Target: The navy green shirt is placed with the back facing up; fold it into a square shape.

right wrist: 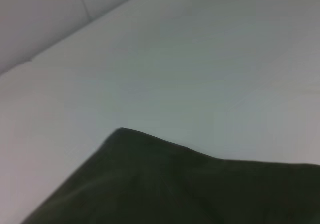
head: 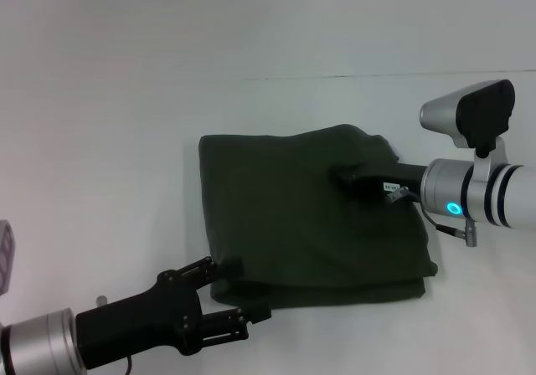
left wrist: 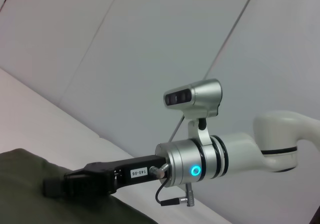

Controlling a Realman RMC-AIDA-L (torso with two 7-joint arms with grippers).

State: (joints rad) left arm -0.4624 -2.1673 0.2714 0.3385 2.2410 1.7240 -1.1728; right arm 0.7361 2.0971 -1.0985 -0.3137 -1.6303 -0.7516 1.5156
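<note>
Lying folded into a rough square, the navy green shirt (head: 310,216) sat mid-tabletop (head: 100,141) with bare white surface around every edge. The left gripper (head: 239,291) was spread wide at its near-left corner. The right gripper (head: 347,177) rested on the far-right part, clenched on the cloth.

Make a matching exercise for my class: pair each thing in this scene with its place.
Things:
1. navy green shirt
2. left claw
3. right claw
4. table

Places:
A. on top of the shirt, at its far right part
B. at the shirt's near left corner
C. under everything, white
D. folded, in the middle of the table

Pairs: 1-D, 2-B, 3-A, 4-C
</note>
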